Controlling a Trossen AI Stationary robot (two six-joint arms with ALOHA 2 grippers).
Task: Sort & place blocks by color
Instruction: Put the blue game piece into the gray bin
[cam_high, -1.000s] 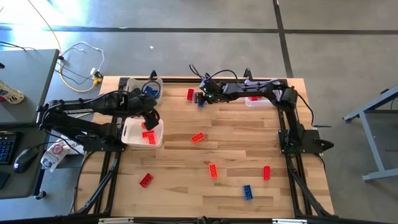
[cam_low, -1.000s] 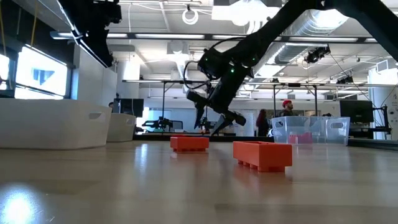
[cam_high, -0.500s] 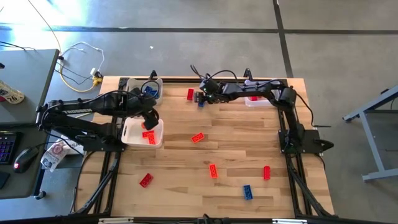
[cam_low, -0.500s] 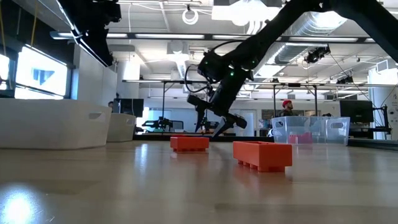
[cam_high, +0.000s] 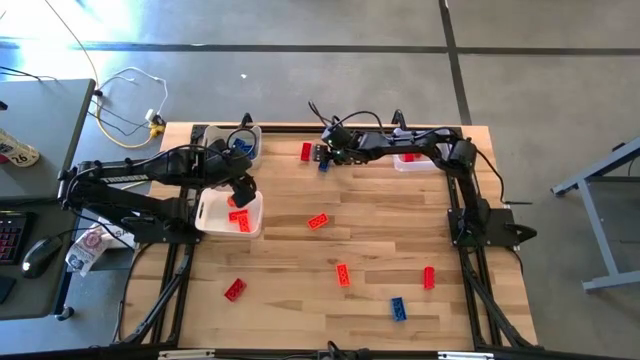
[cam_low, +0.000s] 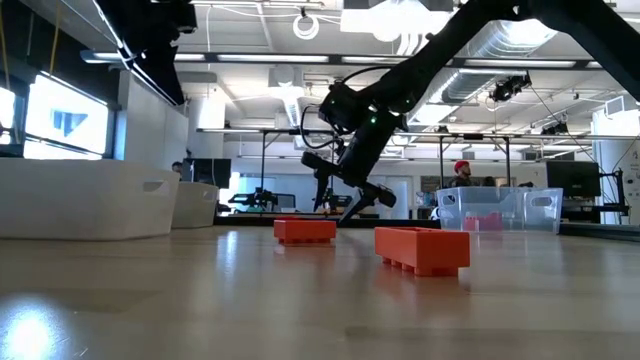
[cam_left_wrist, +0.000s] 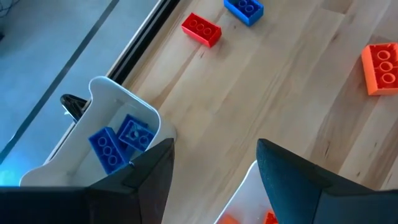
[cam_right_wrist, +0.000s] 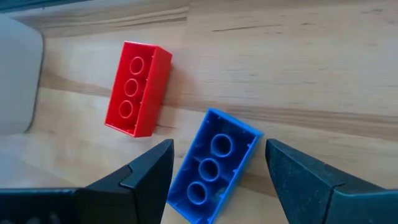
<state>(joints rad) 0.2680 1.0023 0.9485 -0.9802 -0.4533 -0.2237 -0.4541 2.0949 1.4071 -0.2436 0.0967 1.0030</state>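
Overhead, table-level and two wrist cameras share the table (cam_high: 380, 240).

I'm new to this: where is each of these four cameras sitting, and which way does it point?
High view: above the table, looking straight down; both arms show.
Low view: at tabletop height, looking level across into the room; the right end effector hangs ahead.
Left wrist view: on the left arm, over the white bin of blue blocks.
Right wrist view: on the right arm, over the blue block.
Shared: that blue block beside the red block.
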